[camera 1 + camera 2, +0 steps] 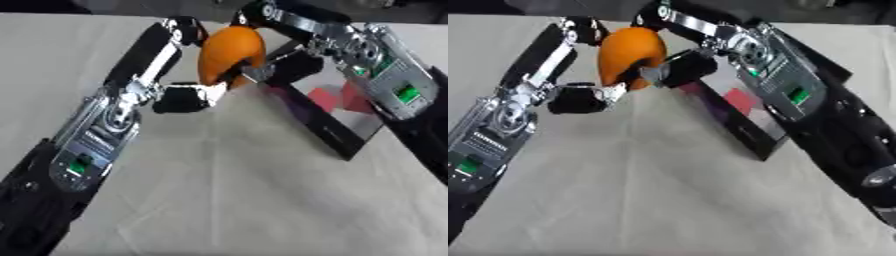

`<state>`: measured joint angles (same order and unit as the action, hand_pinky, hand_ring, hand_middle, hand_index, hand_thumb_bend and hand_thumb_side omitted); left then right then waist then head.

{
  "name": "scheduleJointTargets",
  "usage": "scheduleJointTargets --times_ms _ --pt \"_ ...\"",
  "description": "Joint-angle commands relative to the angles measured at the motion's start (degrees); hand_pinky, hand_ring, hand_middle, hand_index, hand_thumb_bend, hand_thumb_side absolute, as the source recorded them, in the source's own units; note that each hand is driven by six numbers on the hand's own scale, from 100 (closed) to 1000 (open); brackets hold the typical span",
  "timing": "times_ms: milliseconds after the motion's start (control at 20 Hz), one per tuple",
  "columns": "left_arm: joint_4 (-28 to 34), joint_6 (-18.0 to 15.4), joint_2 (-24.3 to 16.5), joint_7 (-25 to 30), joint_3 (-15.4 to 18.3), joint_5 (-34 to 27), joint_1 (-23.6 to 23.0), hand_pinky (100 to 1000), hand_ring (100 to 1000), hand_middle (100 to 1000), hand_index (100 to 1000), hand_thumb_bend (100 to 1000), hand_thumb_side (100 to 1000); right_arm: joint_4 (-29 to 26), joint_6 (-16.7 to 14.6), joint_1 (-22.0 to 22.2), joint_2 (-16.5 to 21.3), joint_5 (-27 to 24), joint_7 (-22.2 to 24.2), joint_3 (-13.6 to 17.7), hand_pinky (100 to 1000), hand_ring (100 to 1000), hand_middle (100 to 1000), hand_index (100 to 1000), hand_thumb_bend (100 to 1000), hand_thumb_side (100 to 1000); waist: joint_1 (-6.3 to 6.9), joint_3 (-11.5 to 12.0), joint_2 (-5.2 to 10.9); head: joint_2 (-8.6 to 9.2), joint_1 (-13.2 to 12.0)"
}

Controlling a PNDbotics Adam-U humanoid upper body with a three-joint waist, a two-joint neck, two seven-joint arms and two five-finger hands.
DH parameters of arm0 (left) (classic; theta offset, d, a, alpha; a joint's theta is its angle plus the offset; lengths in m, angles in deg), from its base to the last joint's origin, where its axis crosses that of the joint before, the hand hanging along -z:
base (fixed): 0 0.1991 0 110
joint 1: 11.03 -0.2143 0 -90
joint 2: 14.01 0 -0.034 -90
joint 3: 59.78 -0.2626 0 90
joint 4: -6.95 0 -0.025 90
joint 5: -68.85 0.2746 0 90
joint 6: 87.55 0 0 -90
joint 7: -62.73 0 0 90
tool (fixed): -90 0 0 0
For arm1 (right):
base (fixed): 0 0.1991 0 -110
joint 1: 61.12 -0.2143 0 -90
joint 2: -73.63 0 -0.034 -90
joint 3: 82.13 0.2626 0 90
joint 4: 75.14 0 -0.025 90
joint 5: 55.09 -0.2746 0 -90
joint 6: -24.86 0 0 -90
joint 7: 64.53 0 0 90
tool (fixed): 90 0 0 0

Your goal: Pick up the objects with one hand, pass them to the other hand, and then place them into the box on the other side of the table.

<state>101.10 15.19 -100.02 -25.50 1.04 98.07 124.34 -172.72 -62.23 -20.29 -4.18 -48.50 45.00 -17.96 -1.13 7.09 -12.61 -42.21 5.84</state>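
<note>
While both hands meet above the table, these lines run outward from them.

Left hand: the left hand (179,75) comes up from the lower left with its fingers curled round the orange object (229,54); one finger arches over the top and the thumb side closes in from below.

Right hand: the right hand (293,62) reaches in from the upper right, and its dark fingers wrap the same object from the opposite flank. Both hands seem to have hold of it, so I judge this to be the pass itself.

Orange object: it is held up off the cloth between the two hands, just beside the near-left corner of the box. It is rounded, smooth and slightly elongated, standing roughly upright.

How it will handle: probably light and fairly rigid. The skin looks smooth, so it may slip or roll within curled fingers, and a rounded body offers no edge to hook.

Where to hold: around the widest part, with fingers on opposite sides. The receiving hand should close across the middle before the other lets go.

Box: the box (325,131) has dark walls and lies on the robot's right side; pink and red shapes (337,97) show inside, partly hidden by the right arm.

Table: the table (236,200) is covered in pale cloth.
</note>
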Motion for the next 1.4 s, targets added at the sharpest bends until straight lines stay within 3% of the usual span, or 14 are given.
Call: scheduleJointTargets --times_ms 50,150,300,900,1400 --pt "0.1 1.2 -0.7 1.7 -0.2 2.5 0.6 825 772 700 828 859 599 -1.8 0.5 -0.7 1.7 -0.9 -0.5 1.2 864 742 624 628 100 219 -0.22 -0.2 0.62 0.27 -0.2" --pt "-0.2 1.5 -0.8 3.4 -0.1 4.3 0.4 827 776 707 835 980 689 -2.0 0.8 -0.6 2.0 -1.2 -0.8 1.6 863 742 624 627 100 220 -0.19 -0.3 0.65 0.28 -0.2" --pt "-0.5 2.2 -0.9 4.4 0.2 5.6 0.2 828 778 709 837 1000 765 -2.2 1.1 -0.4 2.3 -1.5 -1.3 2.2 862 742 624 627 100 223 -0.15 -0.4 0.64 0.21 -0.4" --pt "-0.3 5.0 -2.8 2.6 1.4 4.2 -1.8 827 775 704 837 1000 792 -2.2 2.4 1.8 6.2 -3.2 -5.8 6.3 859 743 621 627 100 249 0.45 -1.9 0.92 -0.07 -1.1" --pt "0.9 6.0 -5.0 0.3 2.5 2.9 -3.7 828 774 702 838 1000 774 2.2 3.0 5.6 8.7 -2.4 -12.2 11.5 859 749 635 644 100 279 1.39 -2.9 1.08 -0.18 0.4"
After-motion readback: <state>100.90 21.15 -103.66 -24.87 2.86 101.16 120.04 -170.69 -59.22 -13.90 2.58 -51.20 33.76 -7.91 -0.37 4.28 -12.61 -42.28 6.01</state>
